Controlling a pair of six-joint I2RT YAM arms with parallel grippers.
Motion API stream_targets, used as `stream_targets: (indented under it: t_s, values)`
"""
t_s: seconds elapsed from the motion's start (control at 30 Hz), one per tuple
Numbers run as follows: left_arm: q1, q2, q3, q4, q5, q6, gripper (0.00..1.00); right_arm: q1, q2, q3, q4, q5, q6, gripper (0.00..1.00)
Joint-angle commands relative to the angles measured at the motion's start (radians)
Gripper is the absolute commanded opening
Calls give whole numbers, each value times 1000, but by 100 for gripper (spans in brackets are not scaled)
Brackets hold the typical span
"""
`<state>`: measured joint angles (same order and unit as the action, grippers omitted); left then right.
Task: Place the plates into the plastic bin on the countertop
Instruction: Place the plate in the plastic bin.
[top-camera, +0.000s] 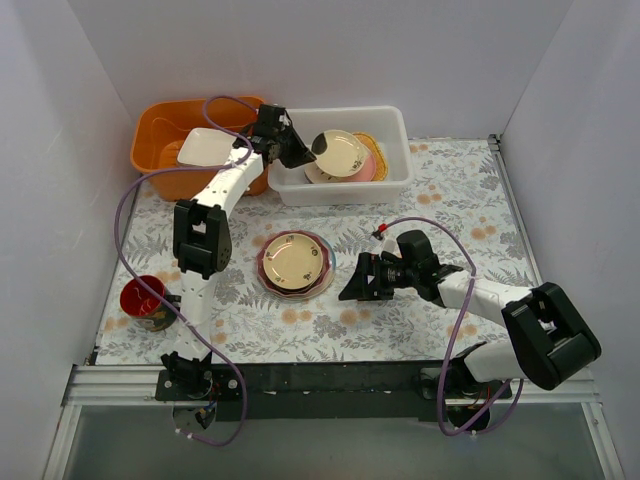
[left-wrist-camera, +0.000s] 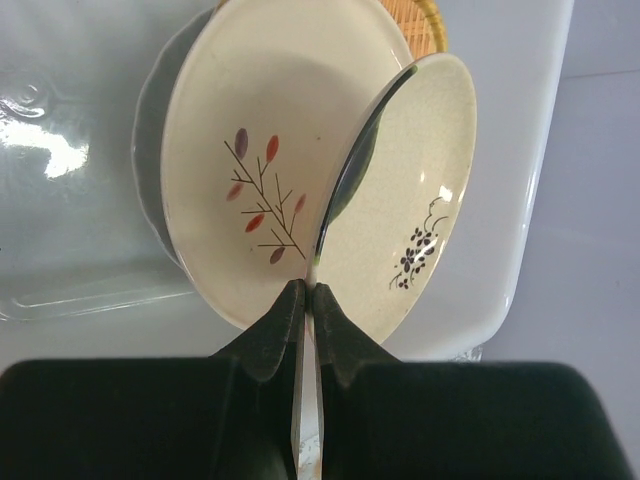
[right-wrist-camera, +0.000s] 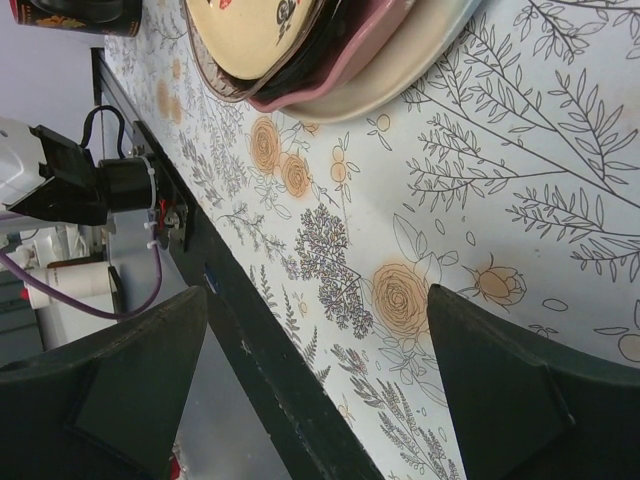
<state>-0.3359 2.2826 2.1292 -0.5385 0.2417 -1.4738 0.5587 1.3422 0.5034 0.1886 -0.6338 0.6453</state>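
Note:
My left gripper (top-camera: 305, 150) (left-wrist-camera: 308, 288) is shut on the near rim of a cream plate (top-camera: 340, 152) (left-wrist-camera: 410, 220) with a dark edge and a small black flower sprig. It holds the plate nearly flat over the white plastic bin (top-camera: 395, 135) (left-wrist-camera: 540, 150). Beneath it in the bin lie a cream plate with a twig pattern (left-wrist-camera: 250, 170) and an orange woven plate (top-camera: 372, 150) (left-wrist-camera: 428, 20). A stack of plates (top-camera: 295, 262) (right-wrist-camera: 300, 50), cream with a maroon rim on top, rests mid-countertop. Just to the right of that stack my right gripper (top-camera: 350, 283) (right-wrist-camera: 315, 330) stands open and holds nothing.
An orange tub (top-camera: 165, 135) holding a white rectangular dish (top-camera: 205, 148) stands left of the bin. A red cup (top-camera: 145, 300) sits at the front left of the countertop (top-camera: 450, 200). The black front rail (right-wrist-camera: 250, 350) runs along the near edge of the countertop.

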Motion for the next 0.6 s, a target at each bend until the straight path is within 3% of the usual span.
stream_targets:
  t_s: [0.0, 0.57]
  values:
    - [5, -3, 38, 34, 1, -28, 0, 4, 14, 46, 26, -15, -26, 98]
    - [5, 23, 9, 43, 31, -19, 0, 4, 9, 47, 9, -12, -33, 97]
